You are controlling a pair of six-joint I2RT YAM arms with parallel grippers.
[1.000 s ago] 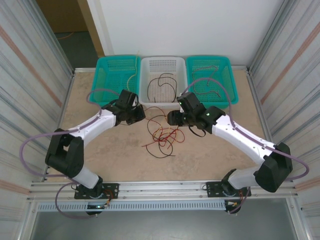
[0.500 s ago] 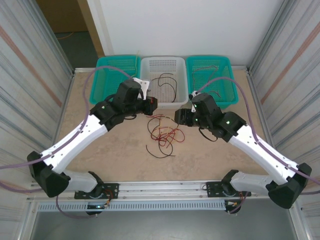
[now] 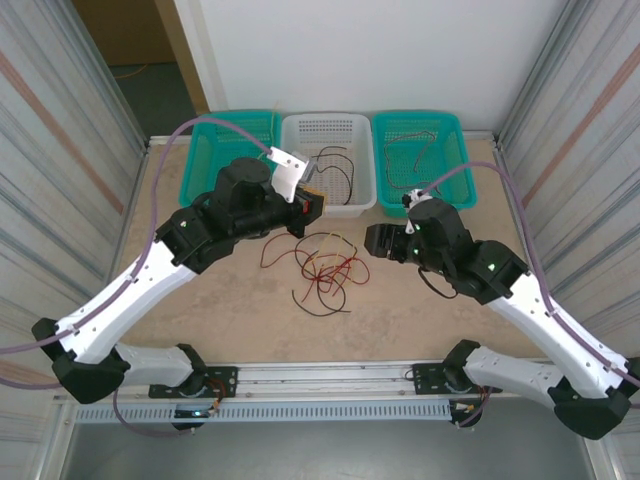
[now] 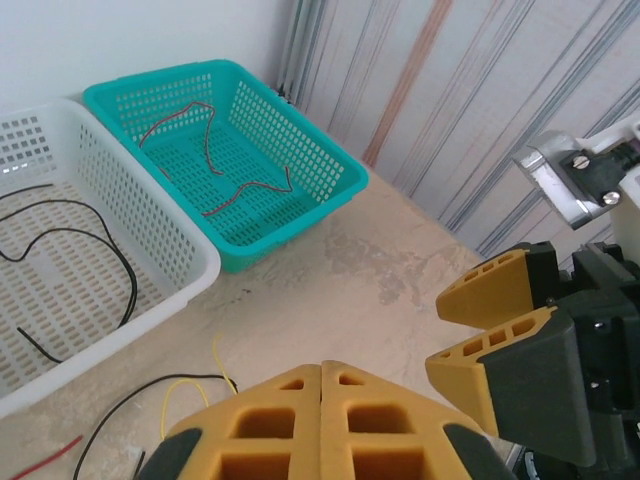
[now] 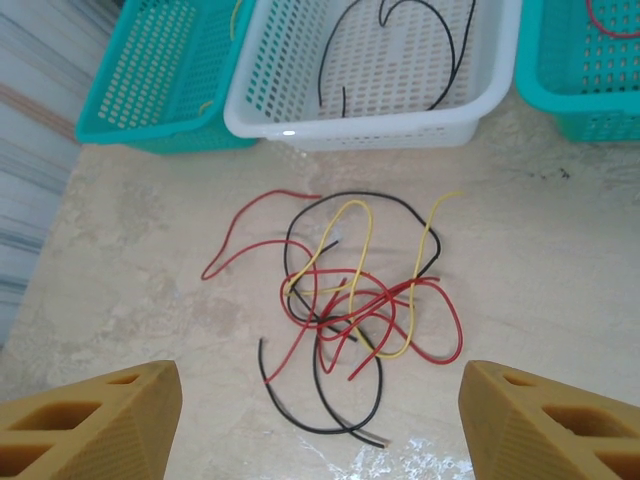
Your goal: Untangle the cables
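The cables lie in a loose red, black and pale yellow tangle on the table's middle; from the right wrist they spread out below. My left gripper is shut with nothing seen between its fingers. It hangs above the table just in front of the white basket, up-left of the tangle, its closed tips over a yellow strand. My right gripper stands open to the right of the tangle, and its wrist camera looks down on the tangle between its wide-apart fingers.
Three baskets stand along the back edge. The left teal basket sits beside the white basket, which holds a black cable. The right teal basket holds a reddish cable. Striped walls close both sides.
The left gripper has moved right and toward the white basket, staying shut. The right gripper has drawn back to the right of the tangle and opened wider. A red strand now reaches farther left.
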